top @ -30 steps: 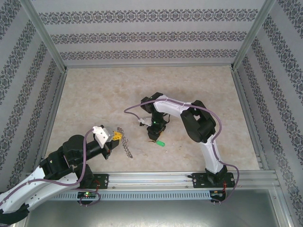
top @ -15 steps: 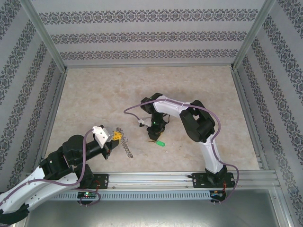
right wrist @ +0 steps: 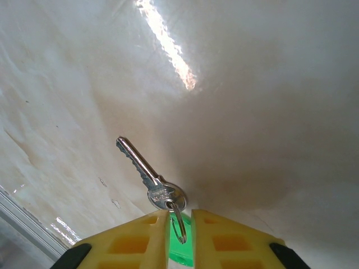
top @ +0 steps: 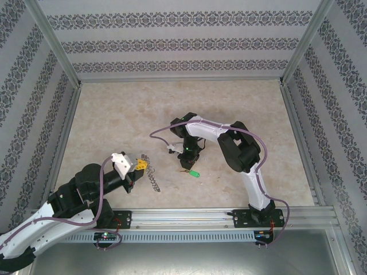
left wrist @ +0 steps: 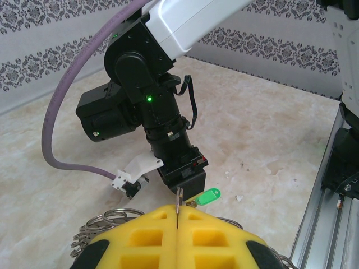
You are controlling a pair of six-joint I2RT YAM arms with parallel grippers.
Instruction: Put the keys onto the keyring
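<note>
Your left gripper [left wrist: 176,216], pressed together, pinches the dark-grey looped metal keyring [left wrist: 95,227]. Your right gripper [right wrist: 180,217] stands narrow around the green-headed silver key [right wrist: 150,175]; whether it grips yet, I cannot tell.

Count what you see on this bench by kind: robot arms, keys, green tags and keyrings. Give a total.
Robot arms: 2, the left arm and the right arm
Silver key: 1
Green tag: 1
Keyring with its wire loops: 1
Total: 5
</note>
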